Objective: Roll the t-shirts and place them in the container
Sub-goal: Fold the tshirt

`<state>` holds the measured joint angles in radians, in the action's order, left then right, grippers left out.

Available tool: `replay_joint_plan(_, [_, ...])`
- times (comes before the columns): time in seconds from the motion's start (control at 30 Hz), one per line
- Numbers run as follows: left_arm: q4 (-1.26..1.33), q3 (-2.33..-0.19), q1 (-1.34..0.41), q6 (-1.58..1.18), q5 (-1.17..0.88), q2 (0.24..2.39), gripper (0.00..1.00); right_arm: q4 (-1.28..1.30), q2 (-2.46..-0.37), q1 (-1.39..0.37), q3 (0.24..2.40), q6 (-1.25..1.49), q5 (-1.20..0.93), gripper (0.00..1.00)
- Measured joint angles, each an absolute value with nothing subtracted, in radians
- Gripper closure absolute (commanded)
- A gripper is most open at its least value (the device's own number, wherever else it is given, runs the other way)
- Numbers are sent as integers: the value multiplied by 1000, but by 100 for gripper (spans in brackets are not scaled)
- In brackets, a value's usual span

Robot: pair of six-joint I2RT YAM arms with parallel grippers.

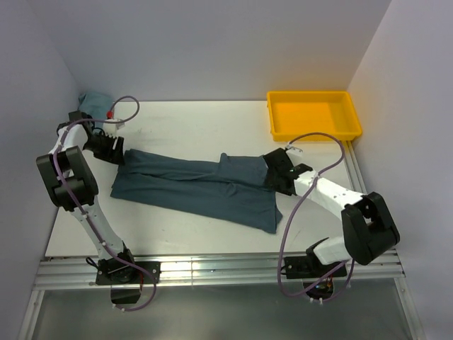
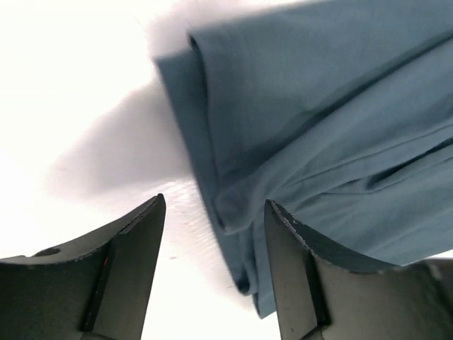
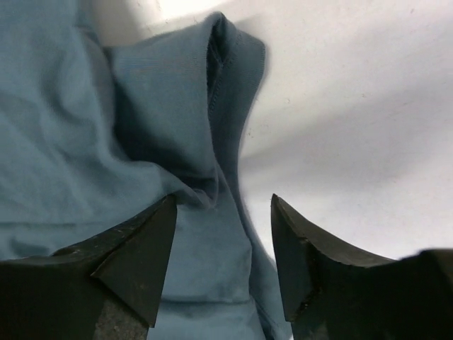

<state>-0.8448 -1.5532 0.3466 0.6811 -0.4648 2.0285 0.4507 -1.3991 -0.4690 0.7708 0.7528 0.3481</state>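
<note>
Both hands hovering wide open, one at each end of the shirt

The dark blue-grey t-shirt (image 1: pixel 198 188) lies flat across the middle of the table (image 1: pixel 205 127), folded lengthwise into a long strip. My left gripper (image 2: pixel 214 205) sits at its left end with the fingers spread, and the folded edge runs through the gap, closer to one finger (image 2: pixel 297 276). My right gripper (image 3: pixel 223 202) is at the other end, fingers apart too, with a hemmed fold of fabric under the opening (nothing pinched on either side). The yellow tray (image 1: pixel 315 134) is at the back right, apart from the shirt. A bunched light-blue cloth (image 1: pixel 95 101) sits in the back-left corner.
</note>
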Motion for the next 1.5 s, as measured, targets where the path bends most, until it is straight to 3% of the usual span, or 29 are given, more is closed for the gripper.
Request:
replay_joint_plan(0.27, [-883,-1713,367,677,-504,2024,33,508,-1425,-430,1024,694,340,39])
replay_joint_plan(0.53, [-913,-1736,373,657,-546,2024,33,493,-1778,-361,1365,622,273,46])
replay_joint_plan(0.67, [-924,-1736,373,646,-554,2024,34,511,-1908,-344,1403,604,251,46])
replay_joint_plan(0.93, [-933,-1742,373,634,-568,2024,34,540,-1967,-331,1409,585,215,48])
replay_joint_plan(1.03, [-933,-1745,373,633,-573,2023,35,530,-1995,-330,1422,577,205,57])
replay_joint_plan(1.13, [-934,-1745,373,632,-574,2023,35,529,-2014,-327,1423,575,189,74])
replay_joint_plan(1.17, [-933,-1745,373,632,-575,2023,35,529,-2017,-325,1423,575,185,83])
replay_joint_plan(1.27, [-933,-1745,373,632,-576,2023,35,526,-2018,-319,1423,576,180,95])
replay_joint_plan(1.5, [-933,-1745,373,626,-580,2022,36,501,-1979,-316,1405,577,168,100])
